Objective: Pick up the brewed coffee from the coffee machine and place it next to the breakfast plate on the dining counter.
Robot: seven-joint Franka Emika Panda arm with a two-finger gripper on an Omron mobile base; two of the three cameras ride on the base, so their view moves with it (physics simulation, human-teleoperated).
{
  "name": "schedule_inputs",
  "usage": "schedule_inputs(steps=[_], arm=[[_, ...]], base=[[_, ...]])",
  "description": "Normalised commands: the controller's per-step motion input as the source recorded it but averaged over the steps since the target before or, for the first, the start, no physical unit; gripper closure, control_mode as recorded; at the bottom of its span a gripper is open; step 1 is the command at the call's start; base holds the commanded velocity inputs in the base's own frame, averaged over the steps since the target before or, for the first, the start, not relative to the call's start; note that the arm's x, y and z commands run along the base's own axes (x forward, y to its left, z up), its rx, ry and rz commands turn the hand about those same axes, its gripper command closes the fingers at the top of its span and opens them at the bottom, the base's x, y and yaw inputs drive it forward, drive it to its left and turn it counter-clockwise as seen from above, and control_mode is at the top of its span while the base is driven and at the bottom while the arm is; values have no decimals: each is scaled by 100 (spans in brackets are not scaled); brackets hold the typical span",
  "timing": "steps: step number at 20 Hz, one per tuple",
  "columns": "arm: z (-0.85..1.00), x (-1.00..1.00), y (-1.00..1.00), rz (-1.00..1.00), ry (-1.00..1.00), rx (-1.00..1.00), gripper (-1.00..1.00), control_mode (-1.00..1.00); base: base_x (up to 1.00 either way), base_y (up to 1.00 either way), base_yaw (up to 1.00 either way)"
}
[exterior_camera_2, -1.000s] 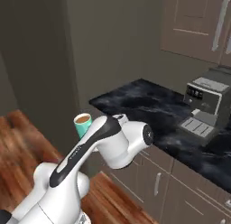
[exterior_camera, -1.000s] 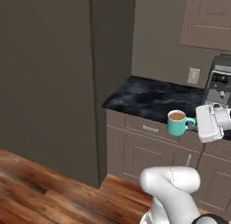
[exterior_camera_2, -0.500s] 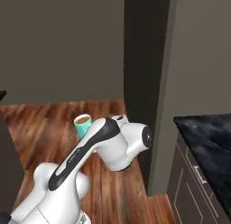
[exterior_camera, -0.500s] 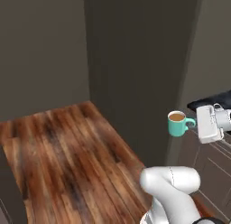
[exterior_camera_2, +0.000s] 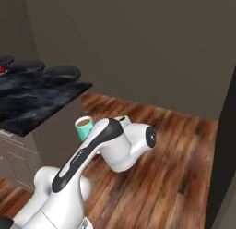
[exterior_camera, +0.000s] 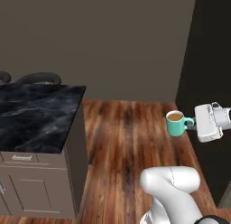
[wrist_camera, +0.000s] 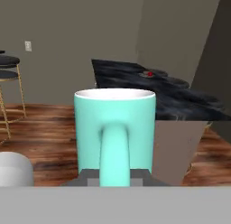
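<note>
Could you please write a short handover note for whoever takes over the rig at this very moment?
Gripper: shut on the handle of the small teal mug of brown coffee, held upright in the air over the wooden floor.
Dining counter, the long island with the black white-veined marble top: ahead to the left, apart from the mug, with black stools behind it.
Breakfast plate: a small round shape with a red item on the far part of that top, too small to make out more.
Done: mug picked up and carried off the machine.
Left: bring the mug to the island and set it down beside the plate, then release.
</note>
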Motion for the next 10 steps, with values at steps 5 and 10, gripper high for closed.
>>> schedule_inputs(steps=[5, 10], arm=[[0, 0, 0, 0, 0, 0, 100, 100], [0, 0, 0, 0, 0, 0, 100, 100]], base=[[92, 0, 56], [100, -6, 32]])
